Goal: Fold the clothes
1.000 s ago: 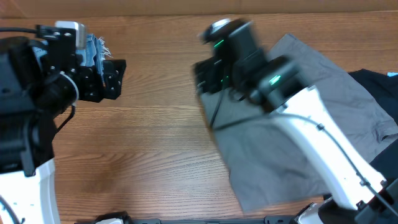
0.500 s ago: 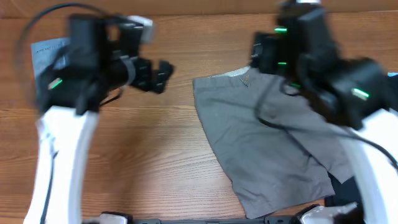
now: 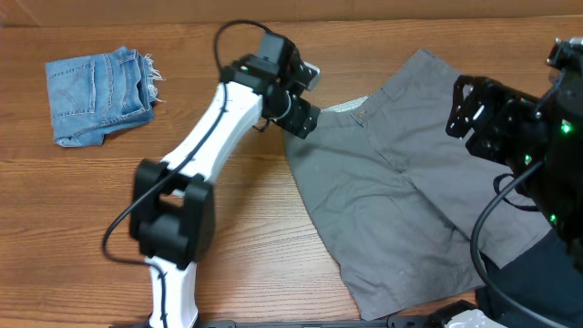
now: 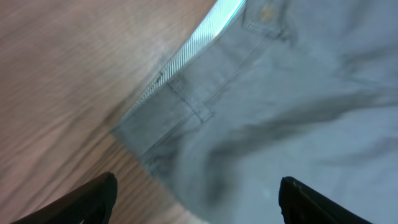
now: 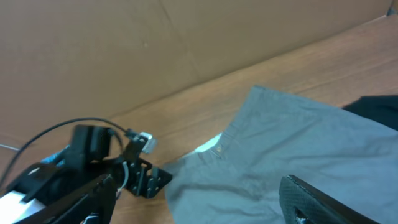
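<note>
The grey-khaki shorts [image 3: 401, 200] lie spread flat on the wooden table, waistband with a whitish lining and a button at the upper left [image 3: 360, 111]. My left gripper [image 3: 303, 117] is open and hovers at the waistband's left corner; the left wrist view shows that corner [image 4: 186, 109] between its fingers [image 4: 198, 198]. My right gripper [image 3: 474, 117] is open above the shorts' right side, holding nothing. The right wrist view shows the shorts [image 5: 292, 155] and the left gripper [image 5: 152, 180].
Small frayed light-blue denim shorts [image 3: 96, 84] lie folded at the far left. A black garment [image 3: 537, 273] lies at the right edge, partly under the right arm. A cardboard wall [image 5: 155, 43] stands behind the table.
My left arm has swung right from near the denim shorts to the grey shorts' waistband corner. My right arm has pulled back to the right, uncovering the shorts.
</note>
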### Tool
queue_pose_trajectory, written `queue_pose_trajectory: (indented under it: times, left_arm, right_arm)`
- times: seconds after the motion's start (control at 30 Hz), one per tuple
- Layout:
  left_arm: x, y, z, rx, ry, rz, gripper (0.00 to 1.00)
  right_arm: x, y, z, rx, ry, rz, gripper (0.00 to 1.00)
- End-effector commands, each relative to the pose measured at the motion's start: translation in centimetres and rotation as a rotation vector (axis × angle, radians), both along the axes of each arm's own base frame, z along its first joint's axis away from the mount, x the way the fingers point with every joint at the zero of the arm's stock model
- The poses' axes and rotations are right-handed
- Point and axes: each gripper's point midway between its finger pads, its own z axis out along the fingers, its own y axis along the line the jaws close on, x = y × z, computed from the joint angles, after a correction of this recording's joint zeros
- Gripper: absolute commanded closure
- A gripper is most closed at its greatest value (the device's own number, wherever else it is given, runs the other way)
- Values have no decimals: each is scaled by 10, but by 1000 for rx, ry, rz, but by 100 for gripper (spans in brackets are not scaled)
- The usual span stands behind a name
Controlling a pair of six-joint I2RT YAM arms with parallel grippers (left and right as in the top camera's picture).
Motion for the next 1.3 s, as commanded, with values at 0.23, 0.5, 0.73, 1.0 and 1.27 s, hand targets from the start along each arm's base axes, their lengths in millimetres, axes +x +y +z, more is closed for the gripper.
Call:
queue_pose_trajectory:
  times: [0.23, 0.5, 0.73, 1.0, 1.27]
  left_arm:
    - [25, 14, -73, 155, -6, 27, 9]
    - [10, 31, -105, 229, 90, 43, 95]
    - [19, 113, -81, 399, 104, 301, 96]
    - [9, 258, 18, 412, 73, 700, 96]
    - [-32, 319, 80, 345, 69, 851, 64]
  right_arm:
    - [-11, -5, -8, -7, 46, -6, 11]
    - [-11, -5, -7, -6, 43, -7, 11]
    - [-5, -3, -12, -14, 61, -7, 9]
    - [16, 6, -44, -47, 194, -23, 8]
    - [56, 17, -92, -59, 369, -49, 5]
